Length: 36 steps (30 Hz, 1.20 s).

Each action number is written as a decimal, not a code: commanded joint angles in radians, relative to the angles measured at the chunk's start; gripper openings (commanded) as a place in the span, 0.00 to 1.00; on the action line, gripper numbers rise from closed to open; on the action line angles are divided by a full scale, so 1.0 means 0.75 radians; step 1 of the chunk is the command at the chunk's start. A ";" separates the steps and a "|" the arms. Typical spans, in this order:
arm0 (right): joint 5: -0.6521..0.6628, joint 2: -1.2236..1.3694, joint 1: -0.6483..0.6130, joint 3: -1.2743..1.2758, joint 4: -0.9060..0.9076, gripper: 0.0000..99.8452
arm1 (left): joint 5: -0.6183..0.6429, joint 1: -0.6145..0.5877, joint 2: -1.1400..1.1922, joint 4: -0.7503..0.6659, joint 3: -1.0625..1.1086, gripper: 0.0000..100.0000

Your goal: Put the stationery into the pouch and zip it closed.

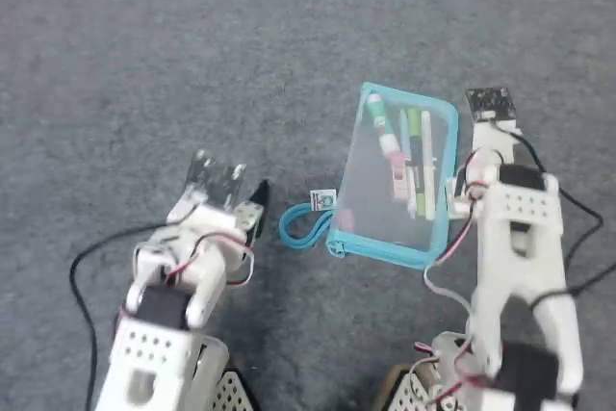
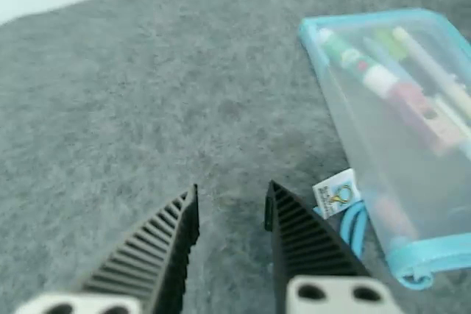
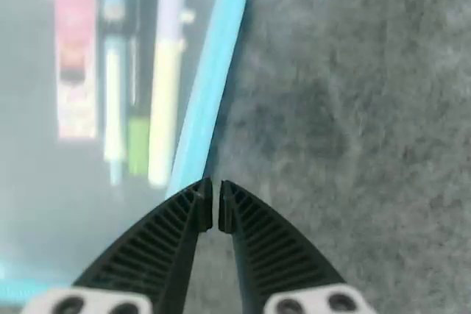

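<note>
Your right gripper (image 3: pixel 213 200) has its jaws pressed almost together, tips at the blue zip edge (image 3: pixel 210 101) of the pouch (image 1: pixel 371 228). They do not pinch the slider. Your left gripper (image 2: pixel 232 193) is partly open over the grey mat (image 1: pixel 144 74), near the pouch's tag (image 2: pixel 335 193) and blue loop (image 1: pixel 298 228). The pouch lies flat between the arms, with the stationery (image 1: pixel 404 146) already inside, so what likely remains is the zip. Take hold of the slider first, then pull straight along the blue edge, low and slow. Consider pinning the loop end with the left gripper, since the light pouch would probably slide on the mat.
</note>
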 commanded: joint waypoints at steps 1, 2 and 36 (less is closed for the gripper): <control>-0.102 0.179 0.009 -0.194 -0.130 0.01 | 0.012 0.113 0.520 -0.133 -0.302 0.15; -0.125 0.230 0.009 -0.219 -0.163 0.01 | 0.012 0.133 0.630 -0.164 -0.343 0.15; 0.055 0.825 -0.369 -0.604 -0.165 0.01 | 0.082 0.284 1.794 -0.098 -0.979 0.14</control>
